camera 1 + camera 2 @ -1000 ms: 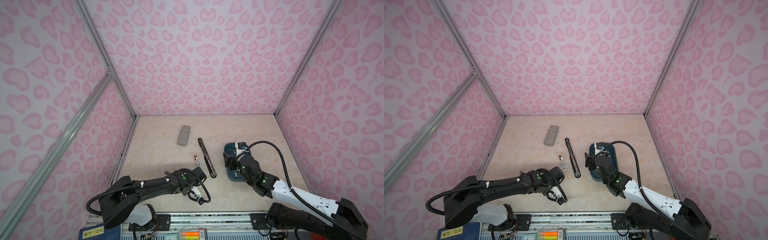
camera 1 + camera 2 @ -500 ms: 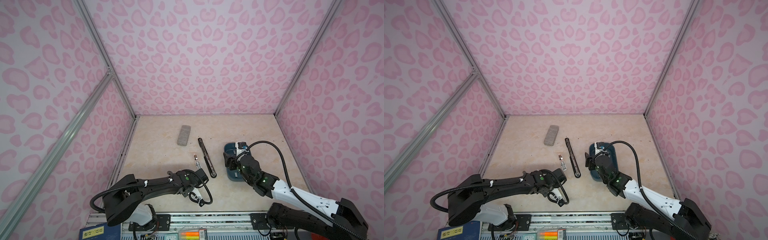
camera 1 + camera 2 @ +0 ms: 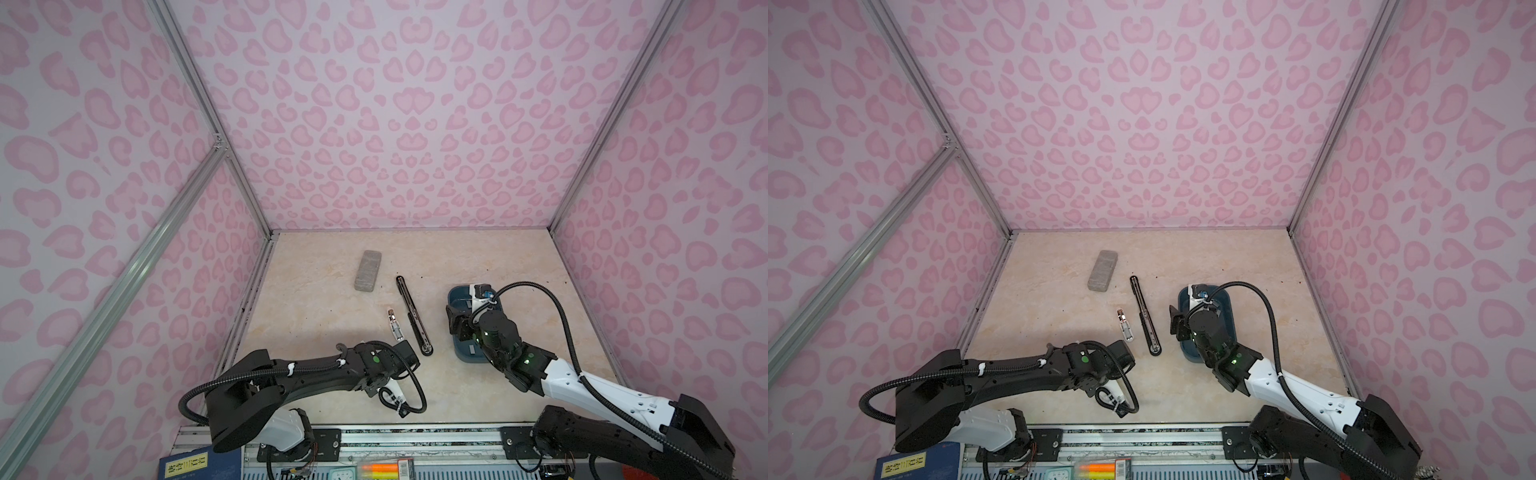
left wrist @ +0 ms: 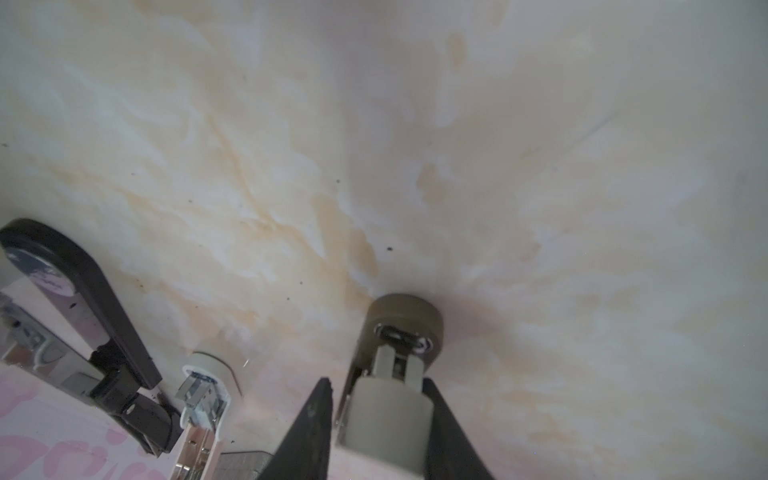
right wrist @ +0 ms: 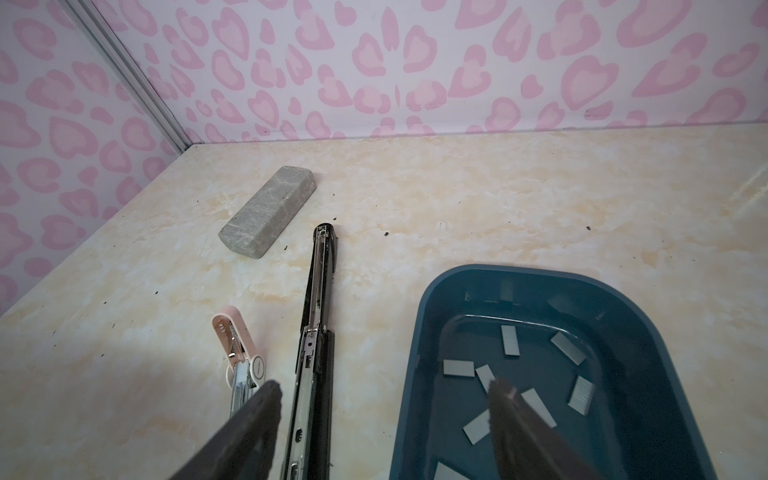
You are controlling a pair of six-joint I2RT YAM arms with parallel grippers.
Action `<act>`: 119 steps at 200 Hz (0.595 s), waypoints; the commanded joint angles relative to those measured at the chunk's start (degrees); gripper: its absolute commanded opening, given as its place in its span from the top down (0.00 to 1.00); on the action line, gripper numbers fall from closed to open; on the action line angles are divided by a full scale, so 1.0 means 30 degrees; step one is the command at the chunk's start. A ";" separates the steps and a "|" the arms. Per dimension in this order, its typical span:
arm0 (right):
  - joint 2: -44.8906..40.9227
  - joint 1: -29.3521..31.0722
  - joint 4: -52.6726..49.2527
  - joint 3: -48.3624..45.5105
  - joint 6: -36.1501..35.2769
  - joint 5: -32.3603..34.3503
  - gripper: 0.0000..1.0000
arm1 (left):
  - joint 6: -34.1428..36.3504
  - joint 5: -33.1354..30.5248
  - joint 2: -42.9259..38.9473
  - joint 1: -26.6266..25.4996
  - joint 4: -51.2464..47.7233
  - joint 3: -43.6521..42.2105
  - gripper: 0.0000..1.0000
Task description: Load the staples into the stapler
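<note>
Little has shifted since a second ago: the left arm has edged slightly toward the black stapler [image 3: 412, 313], and everything else lies as it did. Nearest the front edge of the table [image 3: 332, 316], the left end effector [image 4: 378, 382] has a beige piece [image 4: 386, 415] between its fingers, and the piece's round olive tip touches the table. Whether the fingers are clenched on it I cannot tell. Just beyond lie the near ends of a small pink stapler [image 3: 395, 326] and the black stapler, side by side but apart, the black one stretched flat with its metal channel facing up. To their right, the right end effector [image 5: 385, 383] hangs released and empty, one finger over the table and the other over a dark blue tray [image 5: 419, 332]. The staples [image 5: 510, 340] lie scattered flat inside that tray. Farthest back, a grey block [image 3: 368, 270] rests alone on the table.
</note>
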 commanded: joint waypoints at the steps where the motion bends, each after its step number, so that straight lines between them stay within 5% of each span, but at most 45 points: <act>1: 0.0095 0.0028 0.0600 0.0071 0.0142 -0.0019 0.22 | -0.0083 0.0413 -0.0226 -0.0010 -0.0647 0.0138 0.63; 119: 0.0066 0.0017 0.0571 0.0069 0.0145 -0.0081 0.22 | -0.0503 0.1040 0.0038 -0.0042 -0.1080 0.0512 0.82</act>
